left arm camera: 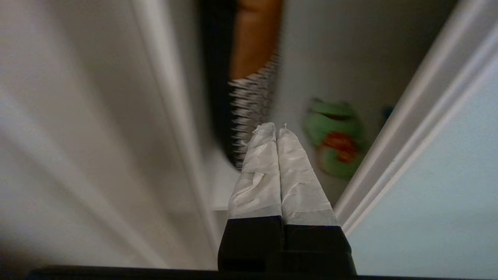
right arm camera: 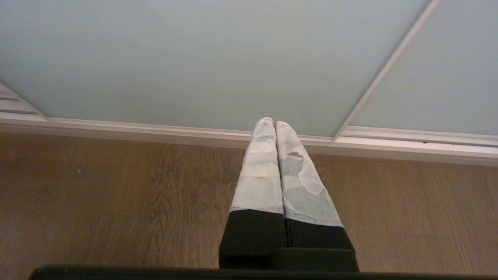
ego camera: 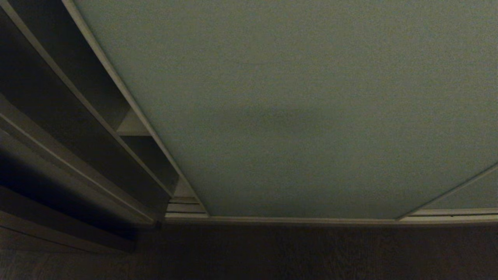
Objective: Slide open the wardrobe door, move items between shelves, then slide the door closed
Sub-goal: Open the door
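The sliding wardrobe door (ego camera: 280,116) fills most of the head view, with a narrow gap at its left edge where a pale shelf (ego camera: 132,126) shows. Neither arm appears in that view. In the left wrist view my left gripper (left arm camera: 275,128) is shut and empty, pointing into the gap beside the door (left arm camera: 447,186) and its silvery frame (left arm camera: 389,155). Beyond the tips, untouched, lies a green frog plush (left arm camera: 336,136) with a red belly. A sliver of blue (left arm camera: 386,112) peeks out behind the frame. My right gripper (right arm camera: 271,122) is shut, parked low and pointing at the door's (right arm camera: 194,58) bottom edge.
A black-and-white houndstooth cushion (left arm camera: 253,105) stands just beyond the left fingertips, beside the frog. Ribbed floor rails (ego camera: 186,206) run under the door. A second door panel (right arm camera: 447,77) overlaps on the right. Wooden floor (right arm camera: 97,194) lies under the right gripper.
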